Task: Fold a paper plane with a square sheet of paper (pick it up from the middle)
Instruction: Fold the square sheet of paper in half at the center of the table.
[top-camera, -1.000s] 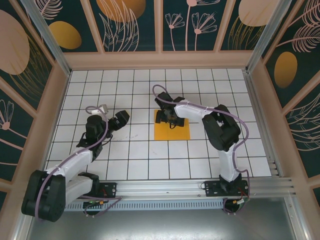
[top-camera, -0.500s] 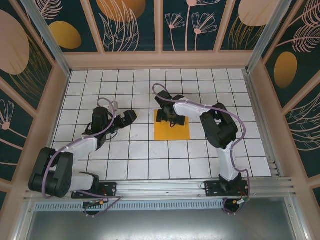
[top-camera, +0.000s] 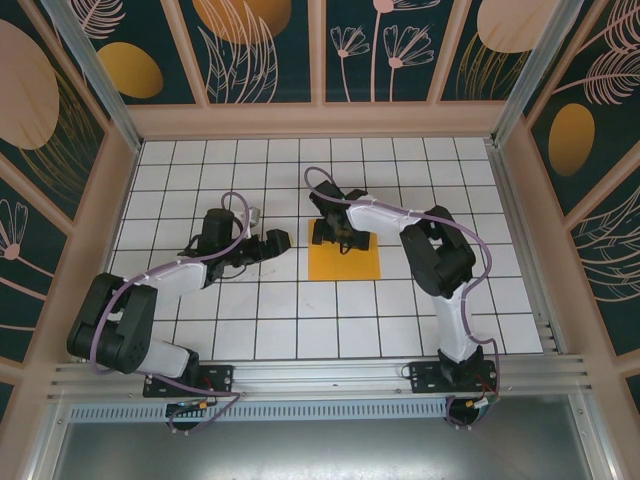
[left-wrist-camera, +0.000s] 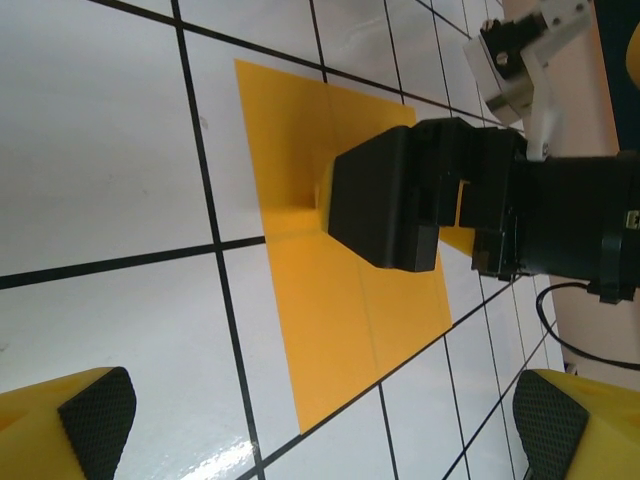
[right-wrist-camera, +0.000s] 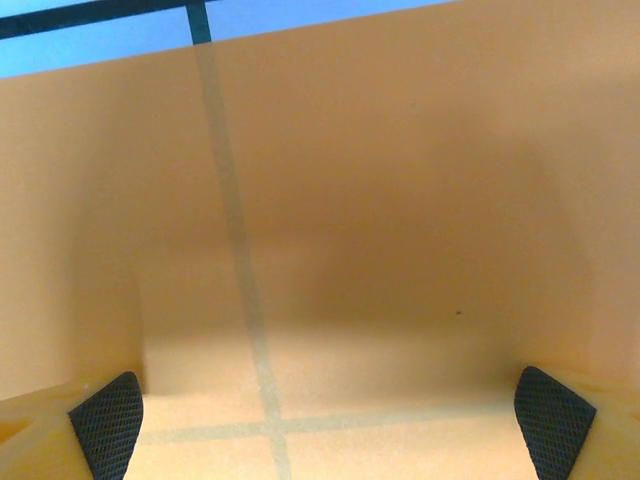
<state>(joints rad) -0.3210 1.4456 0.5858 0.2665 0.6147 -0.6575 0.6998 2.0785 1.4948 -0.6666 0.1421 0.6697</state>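
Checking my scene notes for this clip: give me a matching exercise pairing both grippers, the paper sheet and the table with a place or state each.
Column A:
1. left gripper
2. right gripper
3. square sheet of paper
4. table

Column B:
a. flat, orange-yellow
b. open, above the sheet's far part
c. white with a black grid
d. open, over bare tiles left of the sheet

Pairs: 1-d, 2-b, 3-a, 4-c

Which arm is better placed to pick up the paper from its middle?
Right. The right pincer is open and low over the paper, orange between its fingers. The left pincer, also open, is off the sheet's left edge.
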